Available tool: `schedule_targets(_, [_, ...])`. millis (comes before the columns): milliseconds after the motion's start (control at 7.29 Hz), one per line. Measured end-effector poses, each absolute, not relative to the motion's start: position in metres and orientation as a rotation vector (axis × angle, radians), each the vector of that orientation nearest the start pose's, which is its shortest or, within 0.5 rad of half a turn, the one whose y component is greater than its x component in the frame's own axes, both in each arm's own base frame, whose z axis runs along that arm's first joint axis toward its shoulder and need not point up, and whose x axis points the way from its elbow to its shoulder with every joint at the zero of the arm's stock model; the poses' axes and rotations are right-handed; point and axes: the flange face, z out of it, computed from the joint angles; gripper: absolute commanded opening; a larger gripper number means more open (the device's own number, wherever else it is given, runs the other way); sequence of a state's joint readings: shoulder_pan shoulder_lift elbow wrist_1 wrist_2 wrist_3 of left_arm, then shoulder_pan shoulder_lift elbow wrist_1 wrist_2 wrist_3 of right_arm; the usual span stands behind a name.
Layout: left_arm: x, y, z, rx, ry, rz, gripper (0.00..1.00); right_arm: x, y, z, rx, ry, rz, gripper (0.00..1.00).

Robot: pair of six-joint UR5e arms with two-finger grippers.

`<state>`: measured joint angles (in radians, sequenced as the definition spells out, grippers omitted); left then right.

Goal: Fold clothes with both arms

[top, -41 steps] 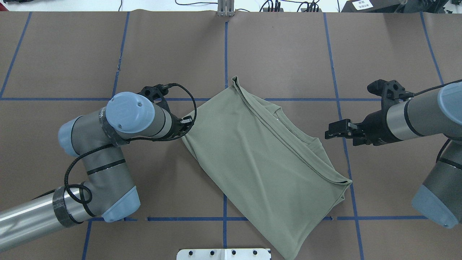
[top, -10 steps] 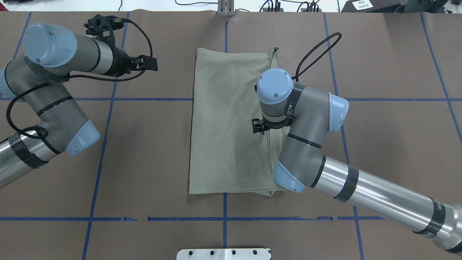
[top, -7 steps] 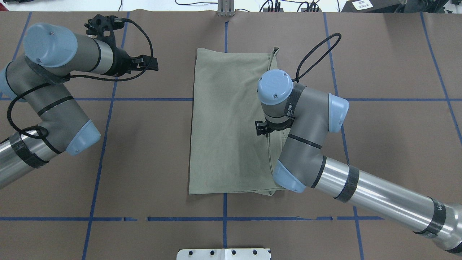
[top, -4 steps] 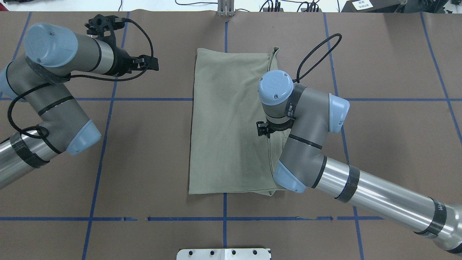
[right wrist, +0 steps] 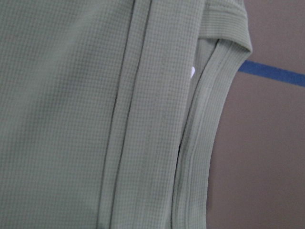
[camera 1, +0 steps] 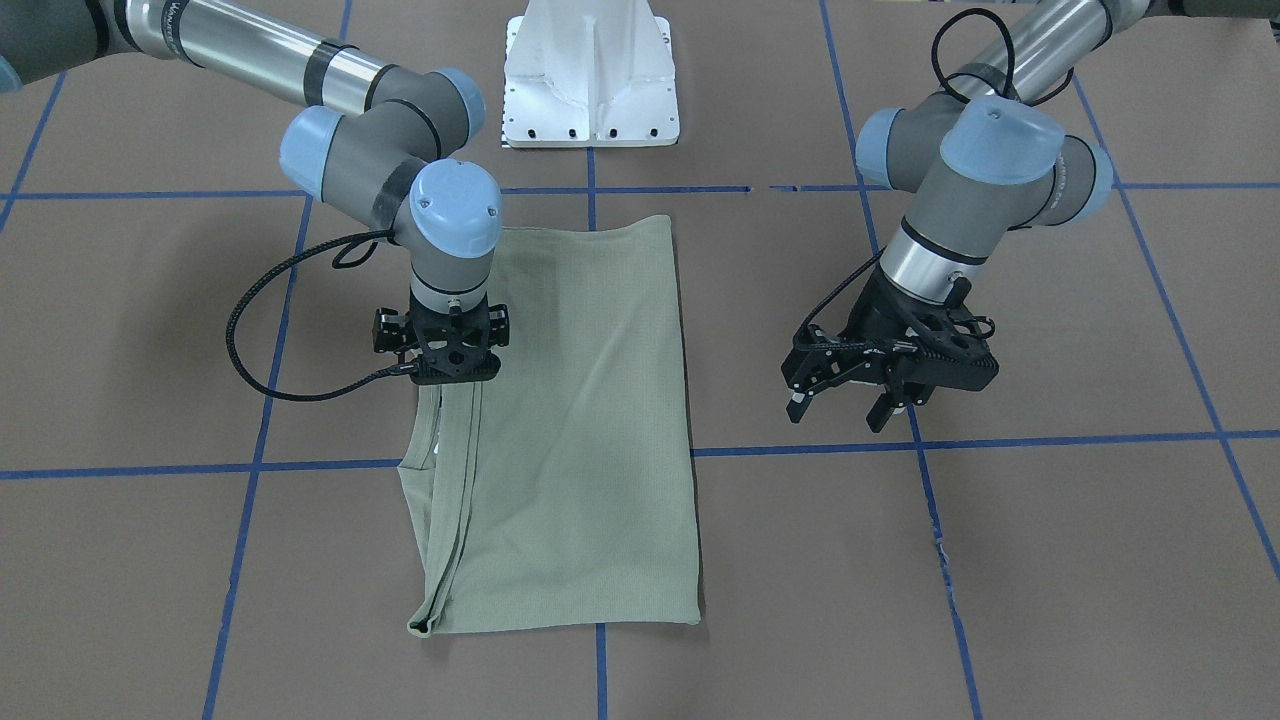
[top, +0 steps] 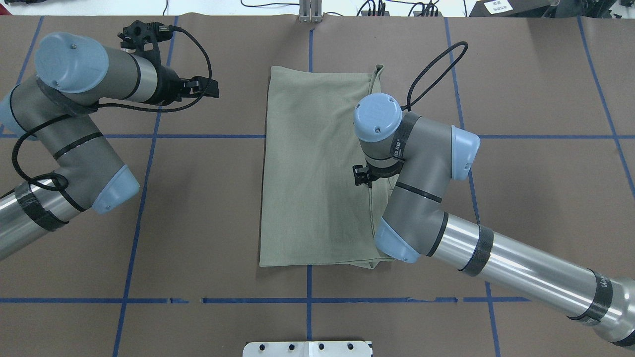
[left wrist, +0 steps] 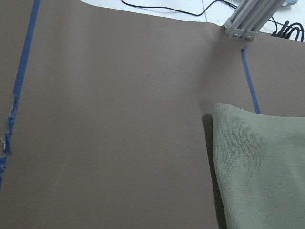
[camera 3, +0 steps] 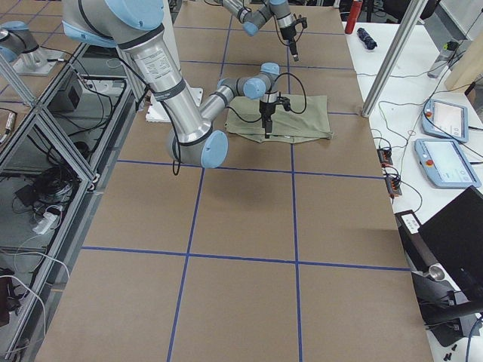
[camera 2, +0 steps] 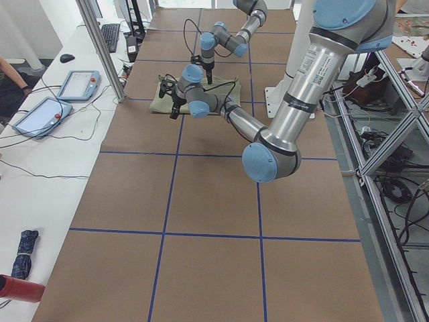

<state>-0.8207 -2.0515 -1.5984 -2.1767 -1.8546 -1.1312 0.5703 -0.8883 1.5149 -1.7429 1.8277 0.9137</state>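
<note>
Your right gripper (camera 1: 447,372), jaw state not visible, sits over the layered edge of the olive-green knit shirt (camera 1: 580,430), left gripper (camera 1: 838,408) spread apart beside it; snagging one layer would undo the fold.

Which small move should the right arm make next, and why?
Probably lower the right gripper a little onto the layered edge of the shirt. It points straight down over the middle of that edge. The shirt lies as a long rectangle, not yet folded crosswise, and the left gripper hangs open over the table.
</note>
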Motion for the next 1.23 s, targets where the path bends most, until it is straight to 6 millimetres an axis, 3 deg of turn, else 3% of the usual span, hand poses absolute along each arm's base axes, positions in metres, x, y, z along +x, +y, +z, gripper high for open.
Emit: schedule_targets(1234, [0.379,-0.562,0.300,0.450,1.044,-0.177,1.00,-0.552,-0.482,0.311,0.070,-0.550,-0.150,1.00])
